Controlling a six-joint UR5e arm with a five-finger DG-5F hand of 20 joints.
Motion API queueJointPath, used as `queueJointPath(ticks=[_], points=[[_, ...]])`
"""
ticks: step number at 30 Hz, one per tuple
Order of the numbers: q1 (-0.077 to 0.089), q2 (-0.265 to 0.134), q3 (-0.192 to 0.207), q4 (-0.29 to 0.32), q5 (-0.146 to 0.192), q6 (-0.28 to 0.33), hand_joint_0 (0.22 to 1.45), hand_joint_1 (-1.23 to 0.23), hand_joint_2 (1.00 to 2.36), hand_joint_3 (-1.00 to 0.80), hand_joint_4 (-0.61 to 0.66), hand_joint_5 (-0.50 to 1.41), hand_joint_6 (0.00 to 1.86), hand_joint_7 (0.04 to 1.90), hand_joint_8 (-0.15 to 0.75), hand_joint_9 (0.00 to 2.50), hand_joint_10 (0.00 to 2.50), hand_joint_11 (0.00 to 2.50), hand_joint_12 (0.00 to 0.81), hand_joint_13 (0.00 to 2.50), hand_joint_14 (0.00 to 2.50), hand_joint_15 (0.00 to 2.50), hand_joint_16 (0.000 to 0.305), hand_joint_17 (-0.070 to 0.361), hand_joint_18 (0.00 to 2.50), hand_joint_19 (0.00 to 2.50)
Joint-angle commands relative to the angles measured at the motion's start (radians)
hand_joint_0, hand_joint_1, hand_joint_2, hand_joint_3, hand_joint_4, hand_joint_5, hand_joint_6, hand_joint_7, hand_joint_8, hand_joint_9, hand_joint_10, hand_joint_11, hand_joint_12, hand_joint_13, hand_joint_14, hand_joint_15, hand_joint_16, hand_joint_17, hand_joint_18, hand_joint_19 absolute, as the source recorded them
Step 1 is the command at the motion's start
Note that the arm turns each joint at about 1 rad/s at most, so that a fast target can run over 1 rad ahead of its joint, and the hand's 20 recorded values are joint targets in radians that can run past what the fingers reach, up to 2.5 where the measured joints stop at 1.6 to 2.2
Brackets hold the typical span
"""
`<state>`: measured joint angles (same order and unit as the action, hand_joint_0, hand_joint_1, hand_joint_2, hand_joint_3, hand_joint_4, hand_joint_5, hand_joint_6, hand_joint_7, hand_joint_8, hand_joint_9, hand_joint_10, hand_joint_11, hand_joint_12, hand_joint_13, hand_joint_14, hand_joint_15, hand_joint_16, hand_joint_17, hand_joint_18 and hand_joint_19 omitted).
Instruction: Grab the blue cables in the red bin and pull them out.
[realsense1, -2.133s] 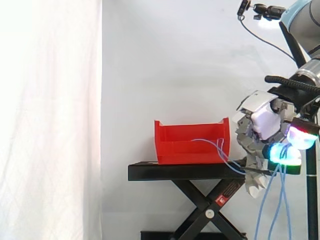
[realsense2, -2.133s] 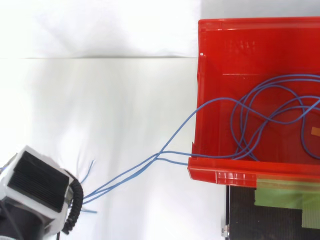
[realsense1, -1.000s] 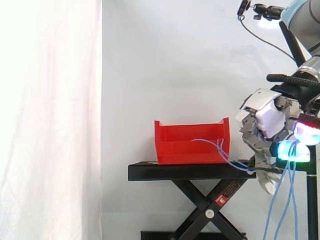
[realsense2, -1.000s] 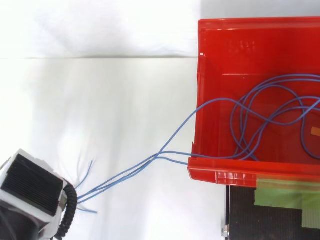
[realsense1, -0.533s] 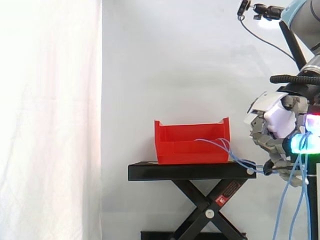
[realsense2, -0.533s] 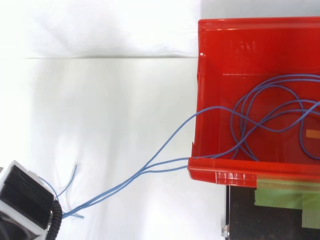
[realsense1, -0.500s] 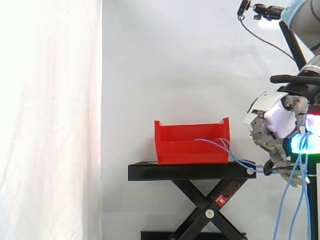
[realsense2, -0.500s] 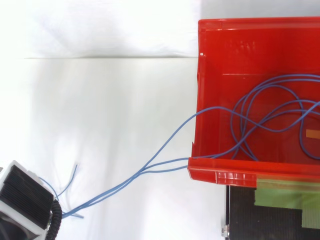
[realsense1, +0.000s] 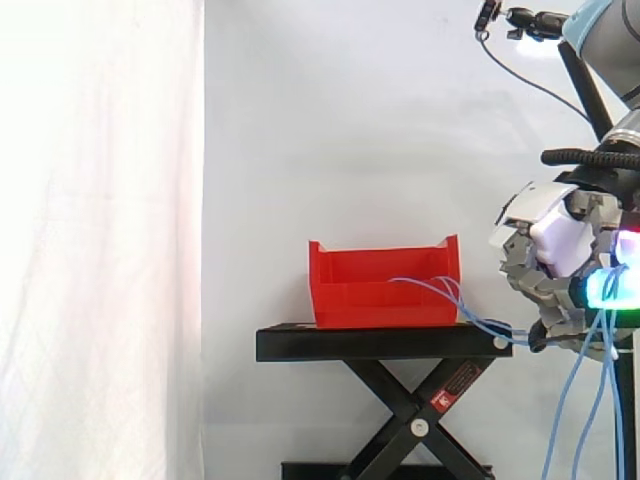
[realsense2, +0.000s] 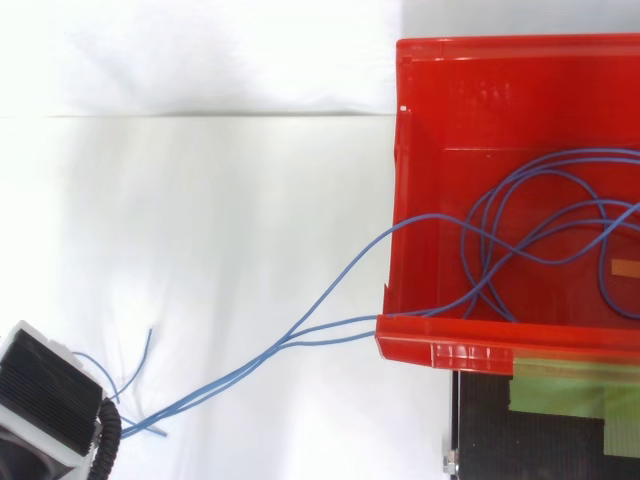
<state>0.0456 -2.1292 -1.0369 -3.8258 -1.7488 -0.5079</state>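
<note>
**Side and top views: hand, cables and bin.**

In the side view, the right frame edge cuts through the hand (realsense1: 556, 262). You see its palm and its curled fingers. The glowing cyan fingertips (realsense1: 606, 287) lie partly outside the picture.

In the top view, the hand sits in the lower left corner. It presents only its ribbed black back, and the fingers are hidden beneath it. The right edge of this view crops the red bin (realsense2: 500, 95), so the far ends of the cable loops inside it cannot be followed.

The hand is clamped on the blue cables (realsense2: 220, 380). In the side view the strands enter its curled fingers at the lower right of the frame. Below the hand, loose lengths hang down past the bottom edge.

From the hand the cables run up and to the right in the top view. They cross the white floor in a narrow bundle, then fan out and pass over the bin's left wall. Several loops lie on the bin floor.

In the side view the bin stands on the black stand (realsense1: 370, 343), at centre frame. The hand hangs well to the right of the bin, just off the stand's right end and about level with the bin. Short free cable ends splay beside the hand at the lower left of the top view.
</note>
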Motion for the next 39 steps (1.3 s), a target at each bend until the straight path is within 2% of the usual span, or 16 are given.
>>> queueJointPath(ticks=[1, 6, 11, 15, 16, 22, 24, 27, 28, 29, 30, 31, 35, 39], points=[[0.0, 0.0, 0.0, 0.0, 0.0, -0.005, 0.91, -0.91, 1.0, -1.0, 0.02, 0.7, 1.32, 0.54, 0.218, 1.29, 0.01, 1.59, 0.326, 1.26, 0.02, 1.43, 0.045, 0.102, 0.89, 0.76], [0.002, 0.0, 0.0, 0.002, 0.0, -0.008, 0.91, -0.91, 1.0, -1.0, 0.02, 0.7, 1.32, 0.53, 0.213, 1.33, 0.02, 1.72, 0.318, 1.29, 0.01, 1.5, 0.045, 0.102, 0.9, 0.76], [0.002, 0.0, 0.0, 0.002, 0.0, -0.008, 0.91, -0.91, 1.0, -1.0, 0.02, 0.7, 1.32, 0.54, 0.206, 1.3, 0.26, 1.7, 0.314, 1.34, 0.01, 1.59, 0.045, 0.102, 0.91, 0.78], [0.002, 0.0, 0.002, 0.005, 0.0, -0.008, 0.91, -0.91, 1.0, -1.0, 0.02, 0.7, 1.32, 0.54, 0.197, 1.29, 0.55, 1.65, 0.305, 1.37, 0.0, 1.68, 0.045, 0.101, 0.91, 0.81], [0.004, 0.0, 0.0, 0.005, 0.0, -0.008, 0.91, -0.91, 1.0, -1.0, 0.02, 0.7, 1.32, 0.53, 0.201, 1.27, 0.7, 1.63, 0.31, 1.36, 0.08, 1.67, 0.046, 0.102, 0.92, 0.81], [0.005, -0.002, 0.0, 0.008, -0.001, -0.008, 0.91, -0.91, 1.0, -1.0, 0.02, 0.7, 1.33, 0.53, 0.202, 1.26, 0.83, 1.6, 0.307, 1.36, 0.14, 1.65, 0.045, 0.102, 0.92, 0.81], [0.005, 0.0, 0.0, 0.015, -0.001, -0.008, 0.91, -0.91, 1.0, -1.0, 0.02, 0.7, 1.32, 0.54, 0.201, 1.26, 0.87, 1.58, 0.307, 1.36, 0.14, 1.65, 0.045, 0.102, 0.93, 0.81], [0.005, 0.0, 0.002, 0.072, -0.001, -0.008, 0.91, -0.91, 1.0, -1.0, 0.02, 0.7, 1.33, 0.53, 0.202, 1.26, 0.9, 1.59, 0.304, 1.36, 0.15, 1.65, 0.046, 0.103, 0.93, 0.81], [0.005, -0.002, 0.002, 0.091, -0.001, -0.01, 0.91, -0.91, 1.0, -1.0, 0.02, 0.7, 1.33, 0.53, 0.199, 1.27, 0.73, 1.62, 0.304, 1.36, 0.07, 1.67, 0.046, 0.103, 0.93, 0.81], [0.005, -0.002, 0.0, 0.141, -0.001, -0.011, 0.91, -0.91, 1.0, -1.0, 0.01, 0.7, 1.33, 0.53, 0.204, 1.29, 0.46, 1.68, 0.301, 1.35, 0.0, 1.64, 0.046, 0.103, 0.93, 0.8], [0.004, 0.0, 0.0, 0.16, 0.002, -0.011, 0.91, -0.91, 1.0, -1.0, 0.01, 0.7, 1.32, 0.53, 0.206, 1.33, 0.14, 1.73, 0.311, 1.34, 0.01, 1.59, 0.046, 0.104, 0.91, 0.8], [0.004, 0.0, 0.0, 0.176, 0.0, -0.011, 0.91, -0.91, 1.0, -1.0, 0.01, 0.7, 1.32, 0.53, 0.219, 1.33, 0.0, 1.69, 0.31, 1.32, 0.01, 1.58, 0.046, 0.103, 0.91, 0.79], [0.005, 0.0, 0.0, 0.238, 0.0, -0.013, 0.91, -0.91, 1.0, -1.0, 0.01, 0.7, 1.32, 0.54, 0.226, 1.29, 0.01, 1.57, 0.319, 1.27, 0.01, 1.5, 0.046, 0.103, 0.89, 0.8], [0.005, 0.0, 0.0, 0.216, 0.0, -0.013, 0.91, -0.91, 1.0, -1.0, 0.01, 0.69, 1.32, 0.53, 0.228, 1.29, 0.01, 1.55, 0.336, 1.2, 0.02, 1.39, 0.046, 0.103, 0.88, 0.76]])
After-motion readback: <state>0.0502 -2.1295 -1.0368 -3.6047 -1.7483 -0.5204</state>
